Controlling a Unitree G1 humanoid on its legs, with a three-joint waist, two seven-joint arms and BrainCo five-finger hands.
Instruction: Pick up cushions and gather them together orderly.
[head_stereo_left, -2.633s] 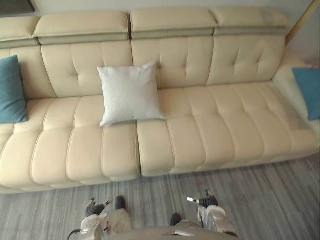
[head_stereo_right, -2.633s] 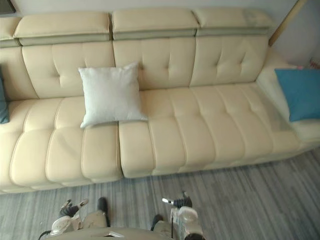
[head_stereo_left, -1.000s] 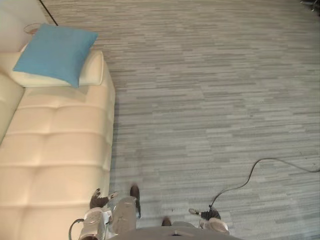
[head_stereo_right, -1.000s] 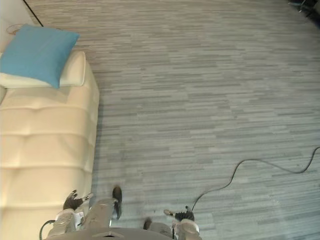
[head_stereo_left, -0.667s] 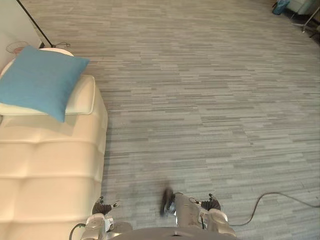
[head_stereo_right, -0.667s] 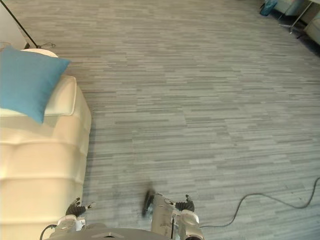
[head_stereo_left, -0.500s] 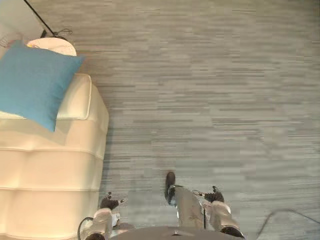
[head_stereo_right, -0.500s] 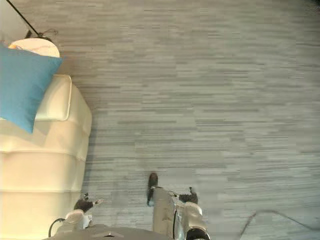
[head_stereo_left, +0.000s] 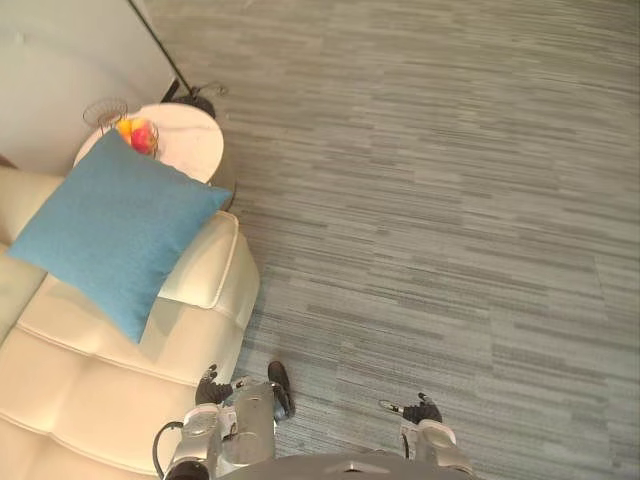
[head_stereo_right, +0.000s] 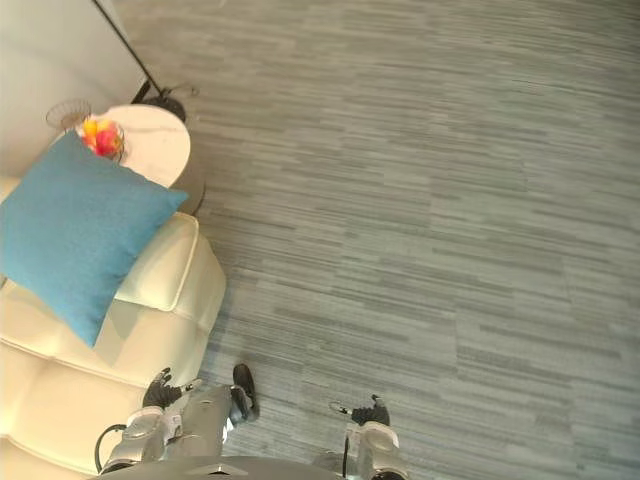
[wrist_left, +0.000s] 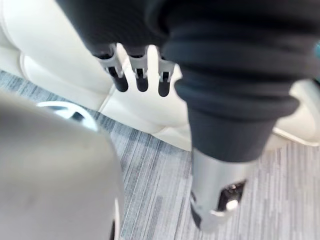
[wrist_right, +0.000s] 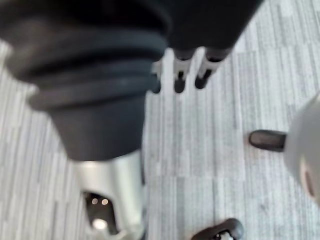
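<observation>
A blue cushion (head_stereo_left: 115, 232) on cream sofa (head_stereo_left: 90, 385), grey carpet (head_stereo_left: 430, 200) beside; left robot hand (head_stereo_left: 212, 390), right robot hand (head_stereo_left: 421, 408) both released

New camera angle: blue cushion (head_stereo_left: 115, 235) more central, side table (head_stereo_left: 190, 145) now more visible.

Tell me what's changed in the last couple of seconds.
The camera has swung from the front of the sofa to its end, where the blue cushion rests on the armrest beside a round side table. No cushion has visibly moved or been taken. The left hand and right hand hang low as before, open and empty.
</observation>
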